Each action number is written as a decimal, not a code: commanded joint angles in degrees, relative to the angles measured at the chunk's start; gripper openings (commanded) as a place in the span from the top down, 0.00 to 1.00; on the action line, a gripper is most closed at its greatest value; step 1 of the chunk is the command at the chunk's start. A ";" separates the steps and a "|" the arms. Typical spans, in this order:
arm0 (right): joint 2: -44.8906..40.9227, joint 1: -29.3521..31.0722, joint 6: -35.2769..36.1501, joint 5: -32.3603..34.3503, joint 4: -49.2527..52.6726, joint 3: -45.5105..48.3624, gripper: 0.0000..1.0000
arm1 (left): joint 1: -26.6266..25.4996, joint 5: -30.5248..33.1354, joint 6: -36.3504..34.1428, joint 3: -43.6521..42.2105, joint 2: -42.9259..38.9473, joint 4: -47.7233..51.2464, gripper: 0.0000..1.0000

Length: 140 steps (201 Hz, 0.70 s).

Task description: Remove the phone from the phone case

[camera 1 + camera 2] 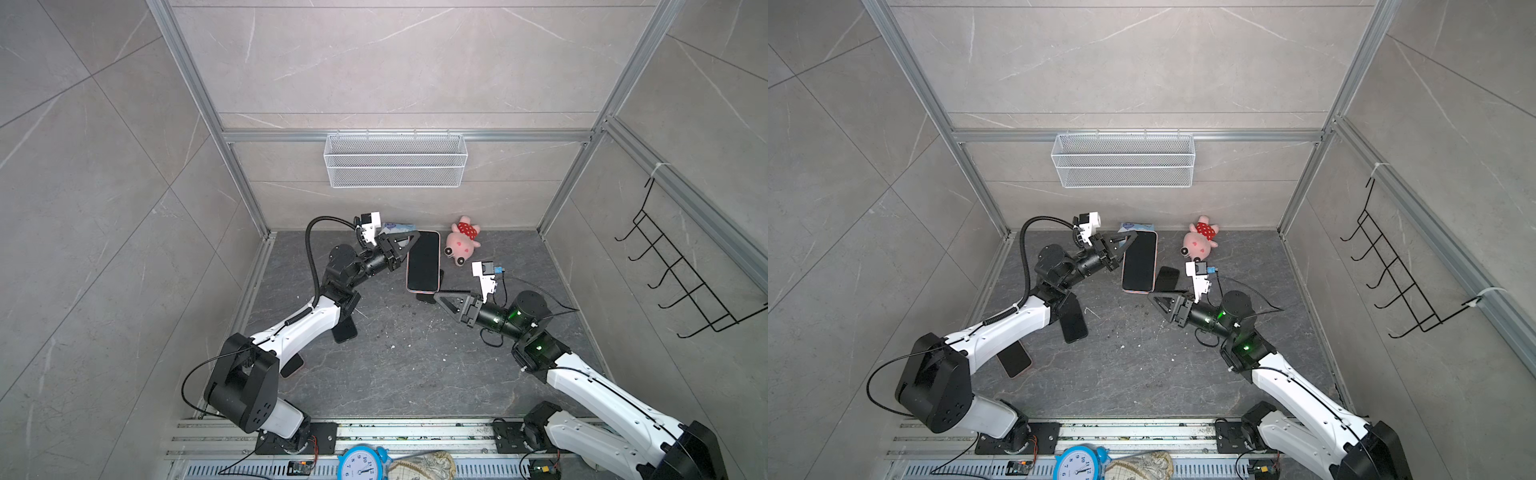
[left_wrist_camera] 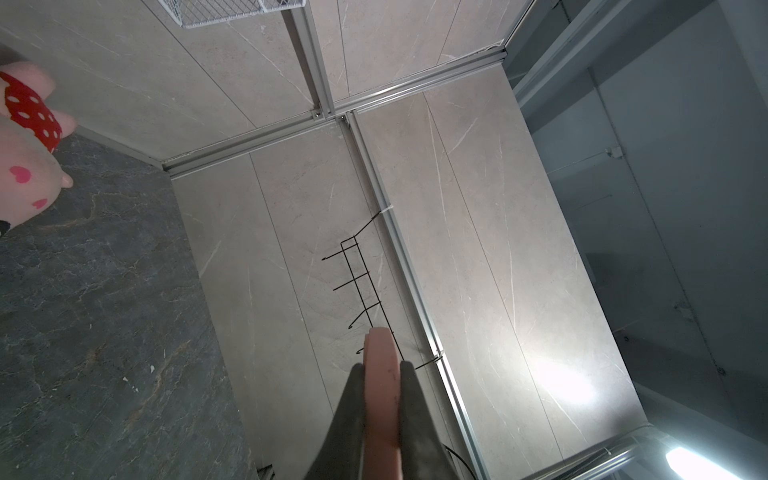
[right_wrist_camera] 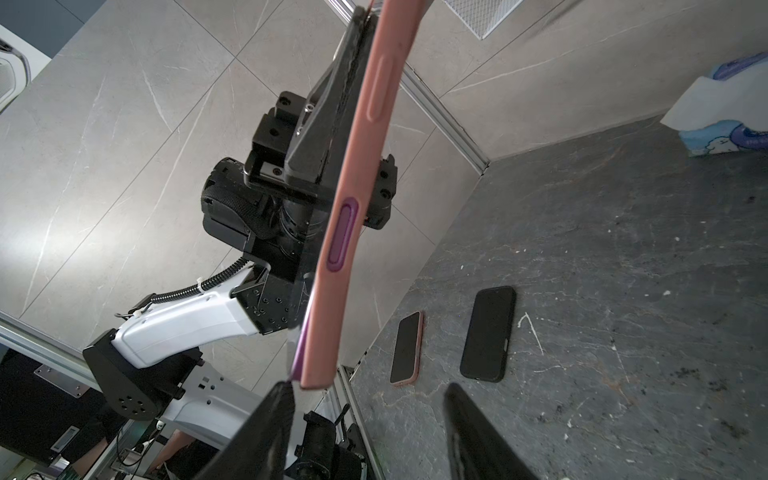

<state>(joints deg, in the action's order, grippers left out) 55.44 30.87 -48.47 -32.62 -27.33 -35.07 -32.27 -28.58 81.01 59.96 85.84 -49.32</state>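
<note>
**Phone** (image 1: 423,262): black screen facing up, near the centre of both top views and raised off the desk (image 1: 415,374). It sits in the pink phone case (image 3: 365,166). In the right wrist view, a thin purple sliver shows beside the pink rim at the case's lower end.

**Left claw** (image 1: 413,239): clenched on the phone case at its upper left corner. In the left wrist view, one finger lies on each face.

**Right claw** (image 3: 368,388): jaws parted, holding nothing, just below the phone's bottom end in both top views. The case's lower corner is next to one fingertip; I cannot tell whether they touch.

**Also on the desk:**
- Black phone (image 3: 488,332) and pink-cased phone (image 3: 407,347), lying flat side by side, lower left of the held phone.
- Plush pig (image 1: 462,240), just right of the held phone.
- Tissue pack (image 1: 1137,227), at the back wall.

**On the walls:**
- Wire basket (image 1: 395,160), upper centre.
- Hook rack (image 1: 681,274), right.
</note>
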 commanded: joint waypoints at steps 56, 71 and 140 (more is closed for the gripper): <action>2.46 -1.37 -1.26 -0.94 -4.11 0.39 0.42 | -1.74 -0.03 -0.24 1.74 -2.49 -6.13 1.00; 2.91 -1.68 -1.44 -1.07 -4.45 0.31 0.42 | -1.92 0.03 -0.20 1.87 -2.52 -6.23 1.00; 6.46 -4.64 -6.62 -2.83 -11.67 1.31 0.46 | -3.72 0.00 -0.81 2.20 -2.41 -6.58 1.00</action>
<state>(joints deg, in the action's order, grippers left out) 60.10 27.68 -51.83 -37.52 -34.57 -34.26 -33.34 -24.91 79.68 59.96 85.84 -49.39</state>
